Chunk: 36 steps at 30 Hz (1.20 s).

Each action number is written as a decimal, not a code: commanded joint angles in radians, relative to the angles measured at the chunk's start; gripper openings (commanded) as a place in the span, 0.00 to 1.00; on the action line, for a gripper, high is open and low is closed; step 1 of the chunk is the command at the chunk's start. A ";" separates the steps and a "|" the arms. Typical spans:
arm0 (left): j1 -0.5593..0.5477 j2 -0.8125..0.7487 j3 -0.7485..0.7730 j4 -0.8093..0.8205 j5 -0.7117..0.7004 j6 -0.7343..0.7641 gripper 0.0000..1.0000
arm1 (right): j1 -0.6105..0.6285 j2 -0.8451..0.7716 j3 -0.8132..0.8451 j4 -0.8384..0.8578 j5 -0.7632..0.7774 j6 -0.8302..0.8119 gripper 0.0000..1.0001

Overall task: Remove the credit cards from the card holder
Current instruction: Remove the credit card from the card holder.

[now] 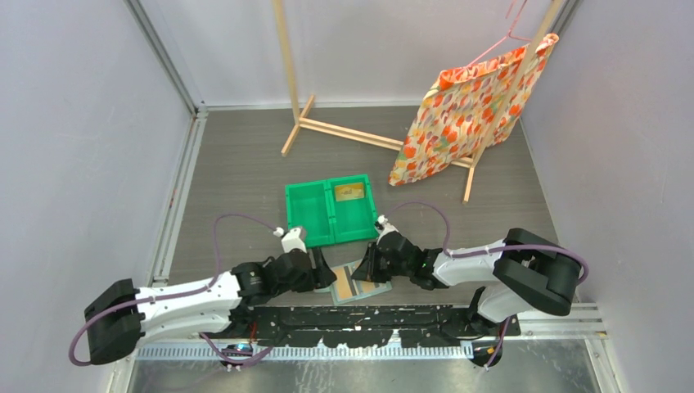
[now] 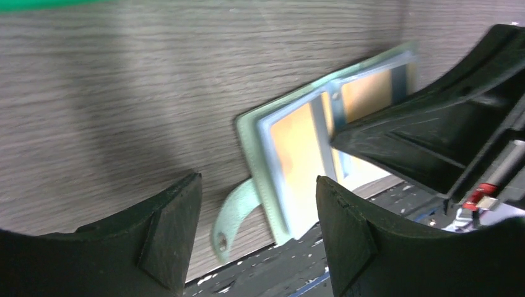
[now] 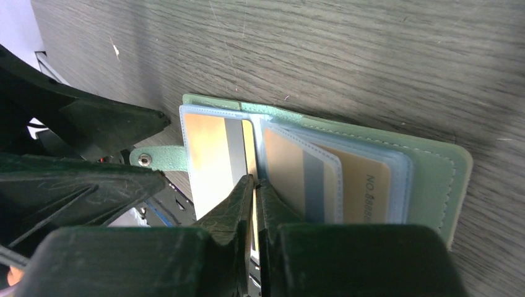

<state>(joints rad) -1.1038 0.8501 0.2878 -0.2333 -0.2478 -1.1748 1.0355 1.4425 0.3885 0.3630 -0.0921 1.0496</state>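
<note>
The card holder (image 1: 361,287) lies open on the table near the front edge, grey-green outside (image 3: 433,167), pale blue inside, its snap tab (image 2: 238,207) pointing left. Tan credit cards (image 3: 207,148) sit in its slots, one printed "NO.8888" (image 3: 365,185). My right gripper (image 3: 255,182) is shut on the edge of a thin tan card (image 3: 252,210) at the holder's middle fold; it also shows in the top view (image 1: 367,268). My left gripper (image 2: 259,210) is open, its jaws astride the holder's left edge and tab without touching them (image 1: 324,278). One tan card (image 1: 349,192) lies in the green bin.
The green two-compartment bin (image 1: 307,217) stands just behind the holder. A wooden rack (image 1: 344,129) with a floral cloth bag (image 1: 466,115) stands at the back right. A black rail (image 1: 368,315) runs along the table's front edge, under the holder's near side.
</note>
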 commanded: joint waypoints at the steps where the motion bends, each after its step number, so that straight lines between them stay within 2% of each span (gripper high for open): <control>1: 0.009 0.068 0.016 0.124 0.035 0.017 0.69 | -0.002 0.008 -0.015 0.011 0.002 0.000 0.11; 8: 0.023 0.148 -0.040 0.351 0.140 -0.021 0.69 | -0.002 -0.001 -0.026 0.013 0.007 0.003 0.11; 13: 0.026 0.185 -0.042 0.411 0.177 -0.049 0.69 | -0.002 0.004 -0.027 0.023 -0.001 0.006 0.11; 21: 0.032 0.067 -0.073 0.469 0.157 -0.082 0.67 | -0.002 -0.026 -0.031 0.019 -0.010 0.011 0.12; 24: 0.037 -0.009 -0.078 0.419 0.146 -0.090 0.67 | -0.002 -0.079 -0.027 -0.013 -0.003 0.008 0.16; 26: 0.037 -0.058 -0.075 0.365 0.131 -0.088 0.67 | -0.003 -0.135 -0.014 -0.078 0.019 -0.008 0.24; 29: 0.039 -0.136 -0.071 0.267 0.105 -0.083 0.67 | -0.003 -0.205 0.006 -0.162 0.050 -0.034 0.28; 33: 0.038 -0.212 -0.055 0.116 0.072 -0.076 0.67 | -0.011 -0.243 0.010 -0.191 0.044 -0.038 0.34; 36: 0.038 -0.251 -0.058 0.026 0.034 -0.096 0.69 | -0.013 -0.235 -0.007 -0.158 0.030 -0.016 0.46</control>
<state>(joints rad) -1.0691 0.6392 0.2054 -0.0528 -0.1532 -1.2522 1.0298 1.2110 0.3687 0.2066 -0.0681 1.0286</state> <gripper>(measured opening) 0.685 0.408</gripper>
